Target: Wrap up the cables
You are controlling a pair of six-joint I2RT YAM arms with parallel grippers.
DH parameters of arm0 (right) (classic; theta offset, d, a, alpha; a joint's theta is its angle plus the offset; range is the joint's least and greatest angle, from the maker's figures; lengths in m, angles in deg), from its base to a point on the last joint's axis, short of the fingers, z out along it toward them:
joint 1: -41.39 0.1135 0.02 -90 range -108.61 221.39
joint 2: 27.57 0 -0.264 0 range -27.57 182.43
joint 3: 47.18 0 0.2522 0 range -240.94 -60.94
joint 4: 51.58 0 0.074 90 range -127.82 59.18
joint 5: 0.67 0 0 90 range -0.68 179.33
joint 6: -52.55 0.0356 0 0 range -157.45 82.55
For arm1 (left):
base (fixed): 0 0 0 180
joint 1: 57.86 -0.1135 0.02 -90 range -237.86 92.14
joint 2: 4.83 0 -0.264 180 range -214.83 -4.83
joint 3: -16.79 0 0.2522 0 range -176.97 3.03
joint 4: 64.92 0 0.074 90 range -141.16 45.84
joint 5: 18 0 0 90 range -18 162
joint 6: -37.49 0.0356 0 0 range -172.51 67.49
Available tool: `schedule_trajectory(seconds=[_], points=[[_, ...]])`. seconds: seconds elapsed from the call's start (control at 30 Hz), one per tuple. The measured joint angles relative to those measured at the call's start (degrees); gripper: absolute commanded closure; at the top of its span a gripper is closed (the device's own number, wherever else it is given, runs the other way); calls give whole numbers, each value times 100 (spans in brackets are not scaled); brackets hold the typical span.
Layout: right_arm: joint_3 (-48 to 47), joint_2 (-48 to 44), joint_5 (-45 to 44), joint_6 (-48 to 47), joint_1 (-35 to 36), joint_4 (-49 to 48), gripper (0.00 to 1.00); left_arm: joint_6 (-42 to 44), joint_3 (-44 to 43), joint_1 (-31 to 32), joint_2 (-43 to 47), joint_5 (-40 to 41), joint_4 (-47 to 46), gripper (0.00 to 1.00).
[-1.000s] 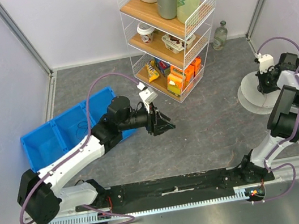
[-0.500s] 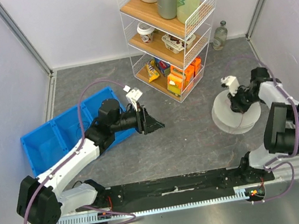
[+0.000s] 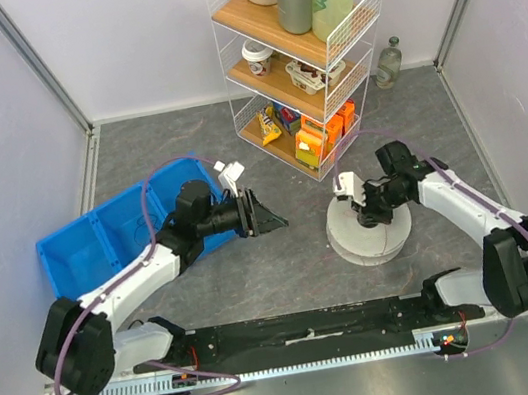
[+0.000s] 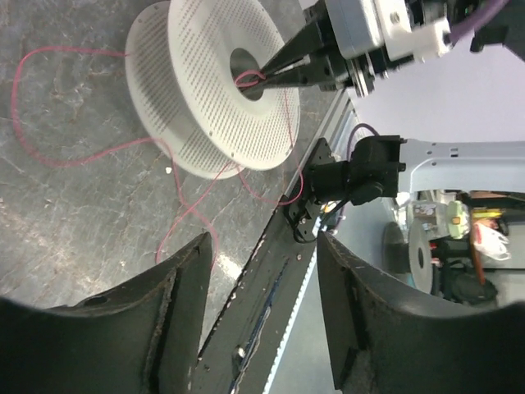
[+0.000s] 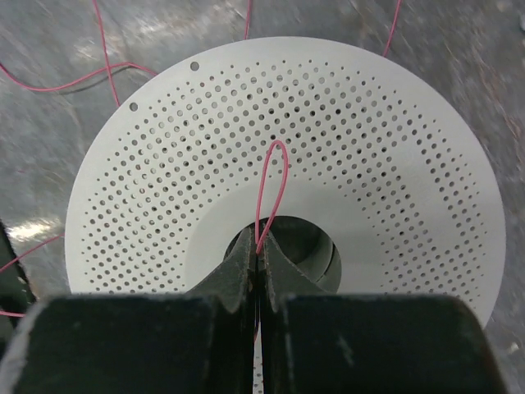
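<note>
The right end effector (image 5: 258, 250) is closed tight on a loop of the red cable (image 5: 276, 176), pinching it at its fingertips right at the centre hole of the white perforated spool (image 5: 369, 164) directly under it. The left end effector (image 4: 262, 246) has its jaws apart with nothing between them; it hangs above the counter (image 3: 287, 275) with the spool ahead of its tips and well apart, and loose cable lies on the counter between the two
</note>
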Motion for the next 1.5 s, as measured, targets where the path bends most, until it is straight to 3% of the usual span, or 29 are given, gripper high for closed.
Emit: schedule_trajectory(seconds=[0.2, 0.5, 0.97, 1.07, 1.23, 1.27, 1.37, 1.5], points=[[22, -138, 120, 424, 402, -127, 100, -675, 116, 79, -1010, -188, -1014, 38], [-219, -1585, 345, 1016, 396, -70, 100, -1613, -588, 579, -3106, -179, -2321, 40], [-852, -1982, 426, 1871, 398, 170, 100, -2356, -1073, 1054, -4439, 282, -3062, 44], [-879, -2085, 433, 1937, 398, 219, 100, -2511, -1259, 1117, -4658, 286, -3392, 53], [-879, -2120, 431, 2083, 398, 247, 100, -3025, -1410, 1246, -5040, 293, -4262, 94], [-879, -2124, 428, 2107, 398, 247, 100, -3112, -1408, 1257, -5066, 291, -4328, 98], [-879, -2188, 420, 2199, 398, 247, 100, -3346, -1408, 1259, -4999, 251, -4666, 98], [-879, -2385, 400, 2358, 398, 243, 100, -3294, -1335, 1174, -4478, 243, -4409, 98]])
